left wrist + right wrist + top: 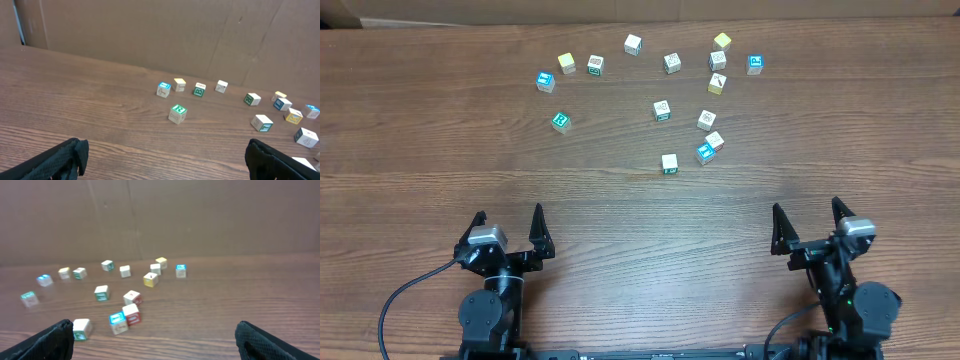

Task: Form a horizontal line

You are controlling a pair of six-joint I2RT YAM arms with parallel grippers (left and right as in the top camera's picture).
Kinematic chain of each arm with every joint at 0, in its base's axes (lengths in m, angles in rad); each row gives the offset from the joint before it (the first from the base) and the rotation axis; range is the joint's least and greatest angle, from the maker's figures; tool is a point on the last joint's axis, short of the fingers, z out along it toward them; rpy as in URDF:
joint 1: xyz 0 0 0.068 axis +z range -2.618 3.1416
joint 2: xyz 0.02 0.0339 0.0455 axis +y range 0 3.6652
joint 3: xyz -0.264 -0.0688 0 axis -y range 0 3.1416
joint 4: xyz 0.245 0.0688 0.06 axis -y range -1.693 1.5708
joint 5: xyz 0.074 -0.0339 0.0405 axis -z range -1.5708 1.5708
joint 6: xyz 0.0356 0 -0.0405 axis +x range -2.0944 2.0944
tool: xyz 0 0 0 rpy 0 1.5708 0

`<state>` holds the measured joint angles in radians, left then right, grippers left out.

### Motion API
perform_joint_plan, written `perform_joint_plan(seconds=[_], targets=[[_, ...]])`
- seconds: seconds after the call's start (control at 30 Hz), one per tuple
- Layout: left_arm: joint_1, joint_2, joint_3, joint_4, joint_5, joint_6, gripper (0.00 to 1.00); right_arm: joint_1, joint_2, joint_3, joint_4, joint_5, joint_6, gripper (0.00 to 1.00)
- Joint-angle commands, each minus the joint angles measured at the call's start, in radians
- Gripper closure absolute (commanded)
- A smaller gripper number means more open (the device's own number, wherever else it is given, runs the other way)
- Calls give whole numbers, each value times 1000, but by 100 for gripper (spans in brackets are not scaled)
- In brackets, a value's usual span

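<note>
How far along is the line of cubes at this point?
Nothing looks done: the cubes lie scattered, and only a blue-topped cube and a red-marked cube touch, set diagonally. Nothing is in hand: the left gripper and right gripper sit open at the table's near edge, short of the cubes. Left to do: the whole row, gathering cubes side by side.

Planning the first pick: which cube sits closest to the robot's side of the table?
The pale cube with the green mark, standing alone just left of the blue-topped cube; every other cube lies farther back.
</note>
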<state>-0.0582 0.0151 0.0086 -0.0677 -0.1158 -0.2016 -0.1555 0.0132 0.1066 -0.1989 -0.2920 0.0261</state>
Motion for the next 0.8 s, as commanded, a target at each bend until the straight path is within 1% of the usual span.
perform_joint_plan(seconds=[0.0,0.17,0.33,0.53,0.7,0.77], targets=[[6,-10,-4,0,8,22,0,4,-10,149,-39,-25,12,0],[6,-10,-4,0,8,22,0,4,28,347,-130,-25,12,0],[6,-10,-4,0,8,22,0,4,158,573,-238,-25,12,0],[6,-10,-4,0,8,23,0,4,410,882,-412,-28,12,0],[6,-10,-4,0,8,23,0,4,669,1168,-585,-28,11,0],[6,-10,-4,0,8,23,0,4,788,1299,-680,-28,11,0]])
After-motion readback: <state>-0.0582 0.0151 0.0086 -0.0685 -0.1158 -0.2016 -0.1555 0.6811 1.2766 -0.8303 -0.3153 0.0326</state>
